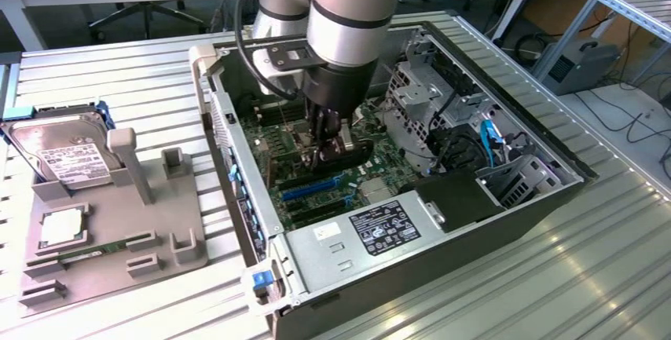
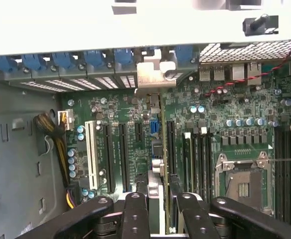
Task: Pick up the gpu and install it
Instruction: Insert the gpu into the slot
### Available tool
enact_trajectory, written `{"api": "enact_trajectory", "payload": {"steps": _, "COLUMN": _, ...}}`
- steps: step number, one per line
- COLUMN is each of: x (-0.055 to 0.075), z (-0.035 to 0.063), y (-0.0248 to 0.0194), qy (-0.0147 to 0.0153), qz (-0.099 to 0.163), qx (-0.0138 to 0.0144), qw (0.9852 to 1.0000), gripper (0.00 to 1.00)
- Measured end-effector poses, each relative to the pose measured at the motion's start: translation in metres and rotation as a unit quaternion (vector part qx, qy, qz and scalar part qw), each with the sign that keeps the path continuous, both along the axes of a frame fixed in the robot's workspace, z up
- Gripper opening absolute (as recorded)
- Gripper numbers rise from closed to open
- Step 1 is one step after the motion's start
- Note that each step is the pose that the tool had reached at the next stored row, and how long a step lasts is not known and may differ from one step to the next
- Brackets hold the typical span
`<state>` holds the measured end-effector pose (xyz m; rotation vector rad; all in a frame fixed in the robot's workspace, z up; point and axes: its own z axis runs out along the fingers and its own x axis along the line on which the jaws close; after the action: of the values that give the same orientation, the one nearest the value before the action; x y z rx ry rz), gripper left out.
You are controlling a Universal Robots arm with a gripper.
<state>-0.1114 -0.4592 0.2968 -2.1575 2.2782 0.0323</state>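
A workshop bench of ribbed aluminium profiles (image 1: 126, 81) carries an open computer case (image 1: 504, 222) lying on its side, its green motherboard (image 2: 135, 119) exposed; office desks and chair legs stand behind. The arm (image 1: 351, 10) reaches down into the case; its gripper (image 1: 327, 148) is clenched on the gpu (image 1: 351, 155), held edge-on just above the expansion slots (image 2: 108, 157) near the middle of the board; in the wrist view the card's silvery bracket (image 2: 157, 74) lies against the case's rear wall, among the blue slot clips (image 2: 60, 59). Beside the case, toward the bench's edge at the exterior view's left, a grey fixture tray (image 1: 137, 238) holds a hard drive (image 1: 63, 155) and a memory stick (image 1: 89, 252).
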Motion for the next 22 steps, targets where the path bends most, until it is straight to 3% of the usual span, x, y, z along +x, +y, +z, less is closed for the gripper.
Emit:
{"api": "enact_trajectory", "payload": {"steps": 18, "x": -0.01, "z": -0.0138, "y": 0.0002, "qy": 0.0, "qz": -0.001, "qx": -0.0004, "qw": 1.0, "gripper": 0.27}}
{"api": "enact_trajectory", "payload": {"steps": 22, "x": -0.01, "z": -0.0149, "y": 0.0004, "qy": 0.0, "qz": -0.002, "qx": -0.0043, "qw": 1.0, "gripper": 0.27}}
